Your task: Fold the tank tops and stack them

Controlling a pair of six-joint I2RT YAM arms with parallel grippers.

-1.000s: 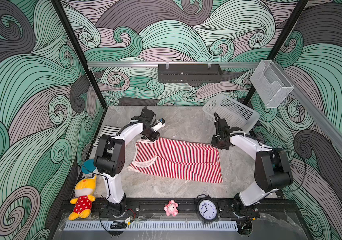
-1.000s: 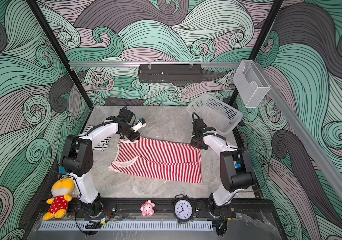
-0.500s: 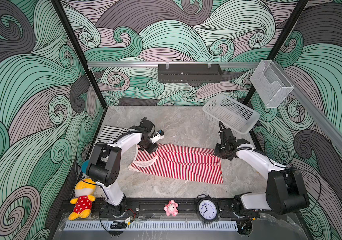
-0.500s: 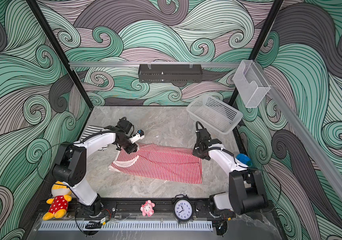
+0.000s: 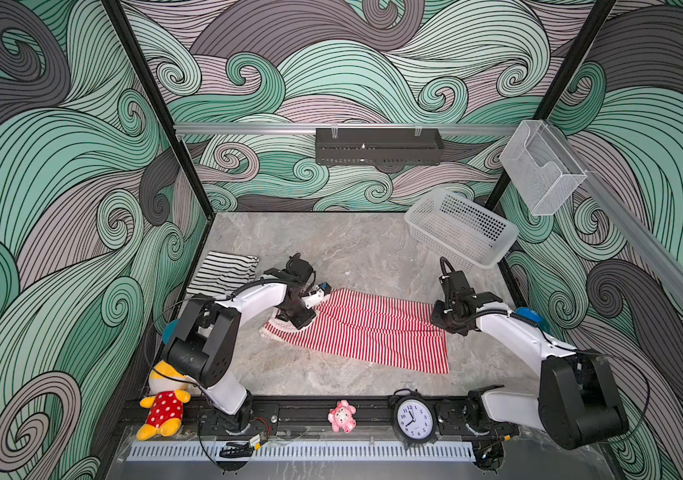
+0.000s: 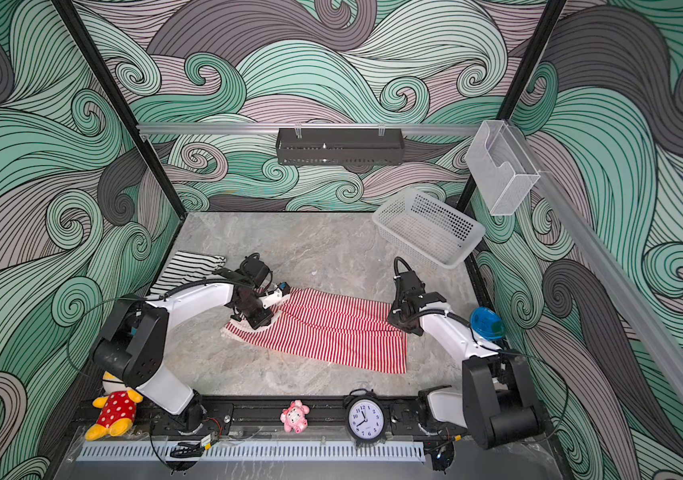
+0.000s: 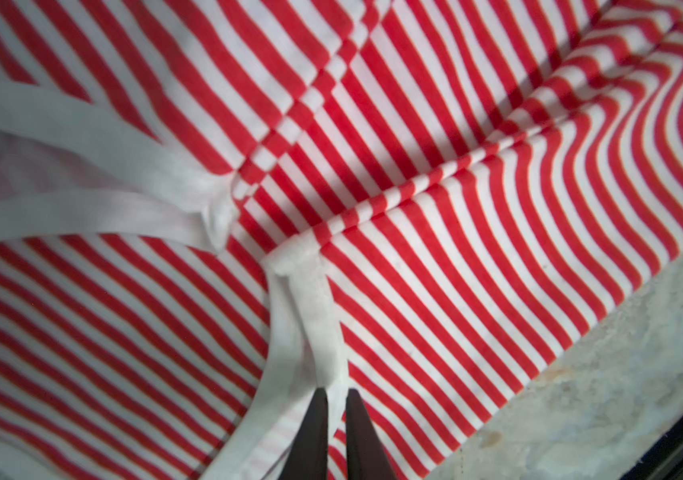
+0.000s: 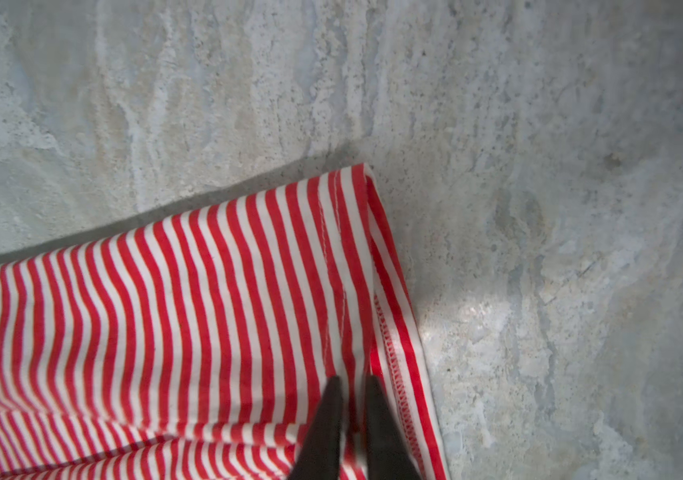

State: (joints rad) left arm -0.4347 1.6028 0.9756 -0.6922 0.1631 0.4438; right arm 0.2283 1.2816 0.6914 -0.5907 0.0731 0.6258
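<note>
Across table [image 5: 352,249], red-striped top [image 5: 373,332], neckline [image 5: 274,329] left.

The red-and-white tank top [image 5: 364,332] has thin red and white stripes, plain white trim at the neck and armholes, and red stitching along the hem edge. The black-and-white tank top [image 5: 223,272] has thin black stripes on white. The table [image 5: 331,245] is pale grey with marbled veining. The walls [image 5: 40,187] bear swirling waves in mint green, mauve-grey and charcoal, lined in black. The basket [image 5: 487,253] is translucent white and perforated. The plush toy [image 5: 163,409] is yellow in a red dress with white polka dots. The small toy [image 5: 341,417] is pink. The clock [image 5: 414,419] is black with a white face. The left claw [image 7: 336,392] and right claw [image 8: 353,380] are black.
</note>
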